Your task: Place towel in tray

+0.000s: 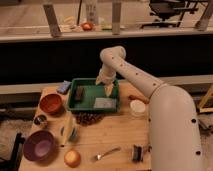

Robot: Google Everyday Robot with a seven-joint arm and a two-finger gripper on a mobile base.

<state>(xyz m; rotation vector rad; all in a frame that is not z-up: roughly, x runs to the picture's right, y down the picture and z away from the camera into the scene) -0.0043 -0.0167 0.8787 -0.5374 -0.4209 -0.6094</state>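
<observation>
Here the gripper (106, 86) hangs over the far right part of the green tray (73, 105), above its floor and clear of the cloth below. Its two pale fingers (109, 89) point downward and stand wide apart, released, with nothing between them.

The towel (105, 103), a thin grey-blue square, lies flat inside the tray, in the near right corner, just below and slightly nearer than the gripper. A small dark block (79, 92) lies in the left part of the same tray, apart from the towel.

The tray sits toward the far edge of the wooden counter (120, 135), about midway along it. A blue sponge-like block (63, 87) rests near the far left corner, just left of the tray. An orange bowl (51, 103) stands by the left edge, beside the tray, and a purple bowl (38, 145) sits in the near left corner. A heap of dark round pieces (89, 118) lies just in front of the tray. An orange fruit (72, 158) sits at the near edge, with a fork (105, 153) to its right. A pale round cup (137, 107) stands right of the tray, beside the robot's white arm (170, 125).
</observation>
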